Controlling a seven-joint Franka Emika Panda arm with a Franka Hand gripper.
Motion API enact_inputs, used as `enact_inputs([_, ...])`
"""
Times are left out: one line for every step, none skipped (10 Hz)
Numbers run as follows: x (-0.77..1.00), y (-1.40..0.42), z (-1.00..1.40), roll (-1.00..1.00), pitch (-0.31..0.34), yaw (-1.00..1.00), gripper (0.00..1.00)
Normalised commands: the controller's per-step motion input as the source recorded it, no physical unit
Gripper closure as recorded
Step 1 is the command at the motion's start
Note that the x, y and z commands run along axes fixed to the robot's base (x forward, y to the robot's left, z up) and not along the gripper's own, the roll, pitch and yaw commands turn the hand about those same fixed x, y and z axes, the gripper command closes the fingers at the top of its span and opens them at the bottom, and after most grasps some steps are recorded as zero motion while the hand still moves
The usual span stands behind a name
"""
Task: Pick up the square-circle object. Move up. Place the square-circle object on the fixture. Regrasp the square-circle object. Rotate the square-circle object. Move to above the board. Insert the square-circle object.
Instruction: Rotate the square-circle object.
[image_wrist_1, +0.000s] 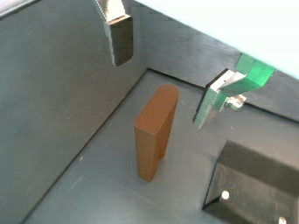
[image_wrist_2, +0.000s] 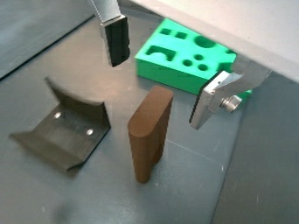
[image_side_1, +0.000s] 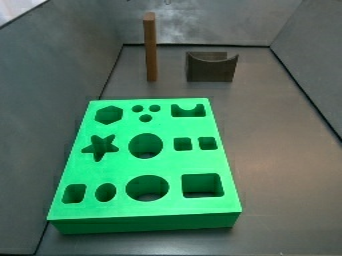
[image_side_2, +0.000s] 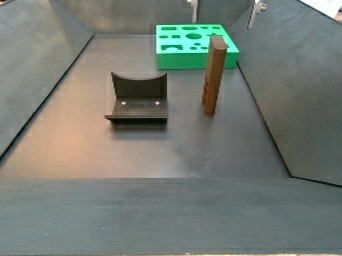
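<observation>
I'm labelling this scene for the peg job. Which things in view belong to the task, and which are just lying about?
Belonging to the job:
- slim brown wooden peg, standing upright on the floor
- dark notched fixture
- bright green board with shaped holes
- gripper, open above the peg, not touching it

Just lying about:
- nothing else visible in the grey bin

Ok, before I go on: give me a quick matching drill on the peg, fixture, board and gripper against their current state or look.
Things:
1. square-circle object
2. fixture
3. board
4. gripper

States:
A. bright green, with many shaped holes
B. open, above the peg, holding nothing
C. standing upright on the floor, brown
D. dark, with a curved notch on top, nothing resting in it

Pairs: 1-C, 2-D, 3-A, 4-B
</observation>
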Motion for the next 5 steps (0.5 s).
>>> enact_inputs([0.03, 0.00, -0.02, -0.01, 0.064, 1.00, 0.00])
enact_inputs([0.03, 0.00, -0.01, -0.01, 0.065, 0.71, 0.00])
enact_inputs([0.03, 0.00, -0.01, -0.01, 0.065, 0.55, 0.00])
enact_inputs([0.03, 0.00, -0.01, -0.01, 0.064, 0.32, 0.00])
enact_inputs([0.00, 0.00, -1.00, -0.01, 0.063, 0.18, 0.00])
